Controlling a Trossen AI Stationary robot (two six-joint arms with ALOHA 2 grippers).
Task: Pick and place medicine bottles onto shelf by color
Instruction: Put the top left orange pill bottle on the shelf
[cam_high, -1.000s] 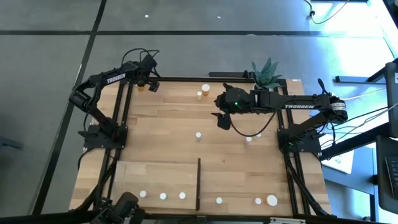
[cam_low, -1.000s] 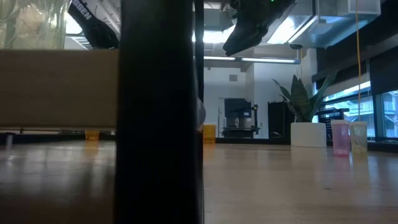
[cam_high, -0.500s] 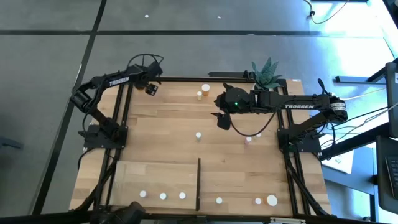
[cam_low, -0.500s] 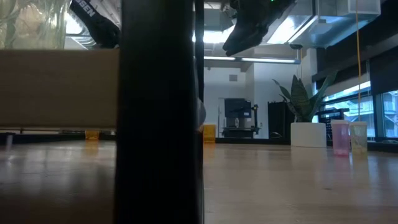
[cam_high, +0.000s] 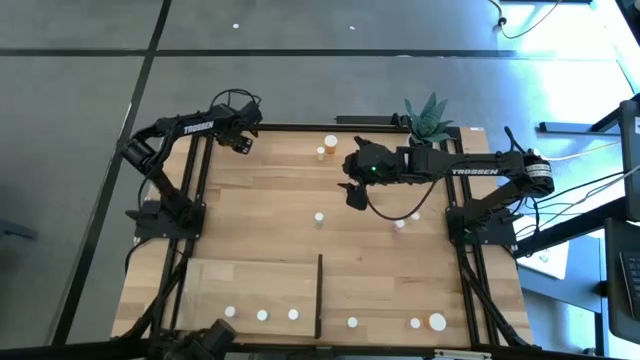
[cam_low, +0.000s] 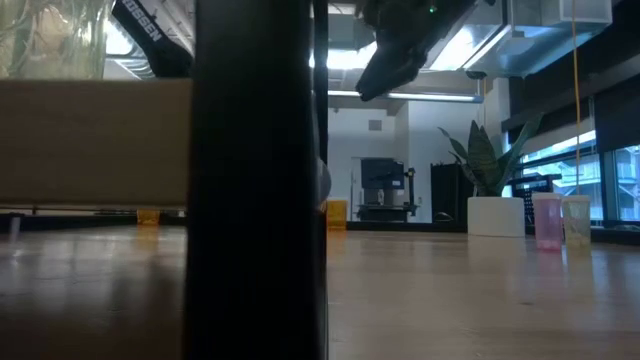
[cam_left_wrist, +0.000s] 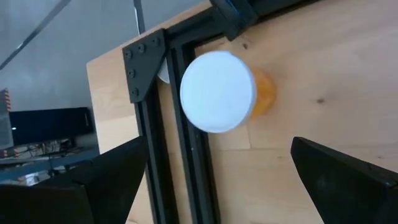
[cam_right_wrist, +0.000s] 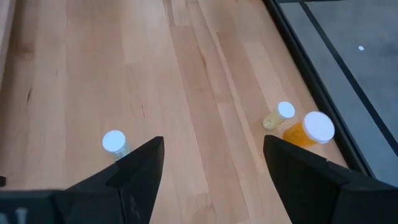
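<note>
Right, left end effector (cam_high: 243, 142) is the one on target: it sits above the far-left corner of the surface (cam_high: 260, 200), fingers (cam_left_wrist: 118, 171) spread wide, nothing held. Its wrist view looks straight down on an orange bottle (cam_left_wrist: 221, 93), white cap up, so the long axis is vertical, standing hard against the black corner rail (cam_left_wrist: 180, 143). The bottle lies ahead of the fingers and roughly centred between them, so I'd judge a short advance and descent to close on it; the rail leaves little room on that side.

Right end effector (cam_high: 352, 194) hangs open and empty over mid-surface. Nearest to it is a small bottle (cam_high: 319, 217), with an orange one and a small pale one farther off at the far edge.

The shelf (cam_high: 250, 285) is on the near side, well apart from the left arm's bottle, so a long carry.
</note>
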